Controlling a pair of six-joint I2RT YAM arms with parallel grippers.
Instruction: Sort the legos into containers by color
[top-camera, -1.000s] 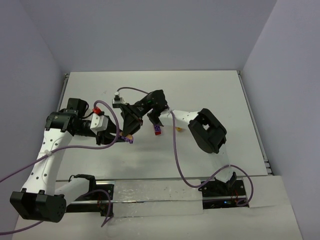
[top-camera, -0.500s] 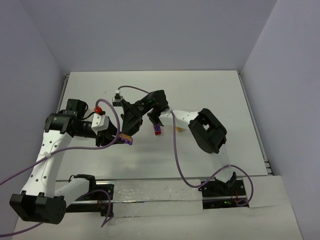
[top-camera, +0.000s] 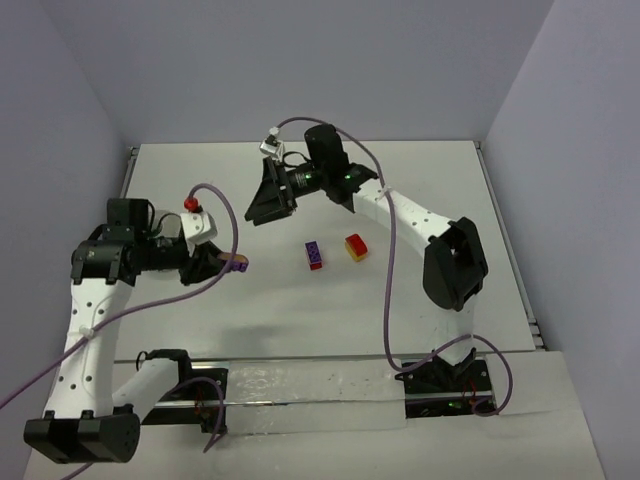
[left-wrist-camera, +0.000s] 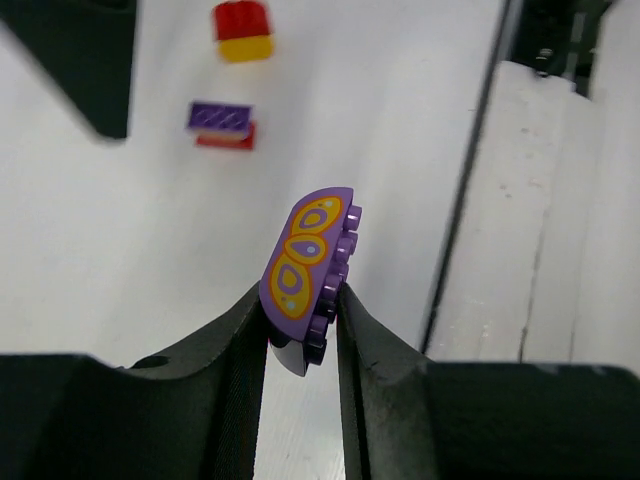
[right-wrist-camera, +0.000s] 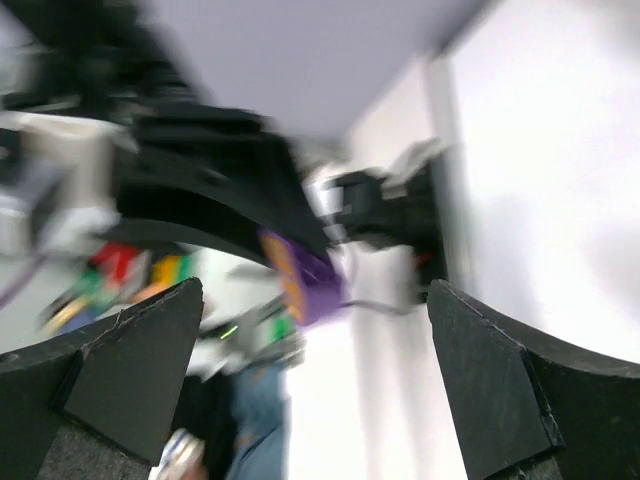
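Note:
My left gripper (left-wrist-camera: 302, 300) is shut on a purple lego (left-wrist-camera: 310, 268) with a rounded, orange-and-yellow patterned face, held off the table; from above the left gripper (top-camera: 220, 264) sits at the left with the purple lego (top-camera: 238, 265) sticking out rightward. A purple-on-red lego (top-camera: 314, 255) and a red-and-yellow lego (top-camera: 355, 247) lie mid-table; the left wrist view shows the purple-on-red lego (left-wrist-camera: 222, 125) and the red-and-yellow one (left-wrist-camera: 243, 30). My right gripper (top-camera: 263, 195) hangs open and empty farther back, its wrist view blurred, right gripper (right-wrist-camera: 315, 290) aimed toward the held lego (right-wrist-camera: 300, 275). A white container is partly in view beneath the left arm.
A raised rim (top-camera: 130, 175) runs along the table's left edge and another (top-camera: 500, 230) along the right. Purple cables (top-camera: 352, 300) trail from both arms. The left arm's white links (top-camera: 90, 310) stand at the near left.
The right gripper opened and swung up and back, leaving the purple-on-red lego on the table. The left arm drew back to the left, still holding the purple lego.

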